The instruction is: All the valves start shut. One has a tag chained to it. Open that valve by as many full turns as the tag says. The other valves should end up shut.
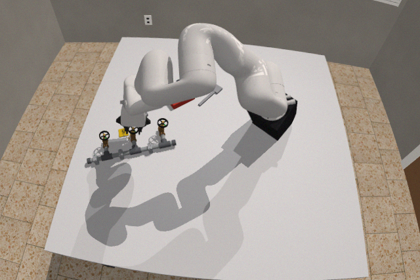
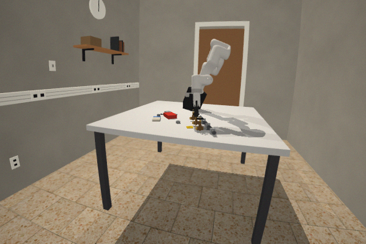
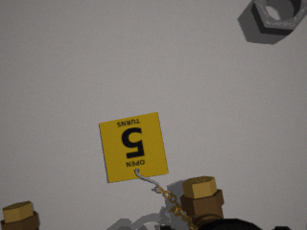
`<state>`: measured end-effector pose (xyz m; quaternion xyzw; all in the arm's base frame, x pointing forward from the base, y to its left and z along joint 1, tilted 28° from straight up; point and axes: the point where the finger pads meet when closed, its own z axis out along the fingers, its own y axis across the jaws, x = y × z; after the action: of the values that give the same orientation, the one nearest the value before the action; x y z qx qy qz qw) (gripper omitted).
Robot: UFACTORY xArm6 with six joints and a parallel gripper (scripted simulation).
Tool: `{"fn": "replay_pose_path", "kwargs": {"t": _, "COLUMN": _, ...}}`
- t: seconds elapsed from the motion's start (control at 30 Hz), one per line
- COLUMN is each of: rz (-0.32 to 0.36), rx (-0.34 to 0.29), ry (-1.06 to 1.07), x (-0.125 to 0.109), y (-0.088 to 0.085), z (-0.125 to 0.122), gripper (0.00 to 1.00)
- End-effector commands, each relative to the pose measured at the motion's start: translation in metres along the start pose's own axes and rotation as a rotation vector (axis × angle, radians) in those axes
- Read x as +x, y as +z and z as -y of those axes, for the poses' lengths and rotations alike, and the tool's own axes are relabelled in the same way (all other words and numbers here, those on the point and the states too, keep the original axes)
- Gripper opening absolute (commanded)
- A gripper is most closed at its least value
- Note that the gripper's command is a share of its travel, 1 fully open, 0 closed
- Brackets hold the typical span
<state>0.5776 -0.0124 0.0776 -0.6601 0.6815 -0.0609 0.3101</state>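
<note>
Three valves with black handwheels stand on a grey pipe point(image 1: 130, 151) point(image 2: 206, 127) near the table's left side. They are the left valve point(image 1: 102, 132), the middle valve point(image 1: 132, 130) and the right valve point(image 1: 165, 120). A yellow tag point(image 1: 121, 132) point(image 2: 189, 127) point(image 3: 133, 147) reading "OPEN 5 TURNS" lies flat on the table. A chain point(image 3: 173, 201) joins it to the middle valve, whose brass body point(image 3: 202, 196) shows in the wrist view. My gripper point(image 1: 132, 126) point(image 2: 195, 108) points straight down over the middle valve and is shut on its handwheel. My fingers are out of the wrist view.
A grey hex nut point(image 3: 271, 16) point(image 2: 178, 122) lies behind the tag. A red box point(image 1: 181, 103) point(image 2: 170, 115), a small white and blue item point(image 2: 156, 118) and a grey bar point(image 1: 210, 95) lie farther back, partly under my arm. The arm's black base point(image 1: 274, 122) stands at the right.
</note>
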Motion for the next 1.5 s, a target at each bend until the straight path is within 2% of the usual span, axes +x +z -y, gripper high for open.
{"fn": "replay_pose_path", "kwargs": {"t": 0.0, "rz": 0.000, "rx": 0.006, "ry": -0.092, "x": 0.0000, "y": -0.0011, "z": 0.0019, "gripper": 0.00}}
{"fn": "replay_pose_path", "kwargs": {"t": 0.37, "rz": -0.002, "rx": 0.006, "ry": -0.575, "x": 0.0000, "y": -0.0011, "z": 0.0019, "gripper": 0.00}}
{"fn": "replay_pose_path", "kwargs": {"t": 0.43, "rz": -0.002, "rx": 0.006, "ry": -0.575, "x": 0.0000, "y": -0.0011, "z": 0.0019, "gripper": 0.00}}
{"fn": "replay_pose_path", "kwargs": {"t": 0.93, "rz": -0.005, "rx": -0.017, "ry": -1.408, "x": 0.0000, "y": -0.0011, "z": 0.0019, "gripper": 0.00}}
{"fn": "replay_pose_path", "kwargs": {"t": 1.0, "rz": -0.005, "rx": -0.017, "ry": -1.408, "x": 0.0000, "y": -0.0011, "z": 0.0019, "gripper": 0.00}}
{"fn": "replay_pose_path", "kwargs": {"t": 1.03, "rz": -0.004, "rx": -0.008, "ry": -1.564, "x": 0.0000, "y": -0.0011, "z": 0.0019, "gripper": 0.00}}
{"fn": "replay_pose_path", "kwargs": {"t": 1.47, "rz": 0.005, "rx": -0.043, "ry": -2.196, "x": 0.0000, "y": -0.0011, "z": 0.0019, "gripper": 0.00}}
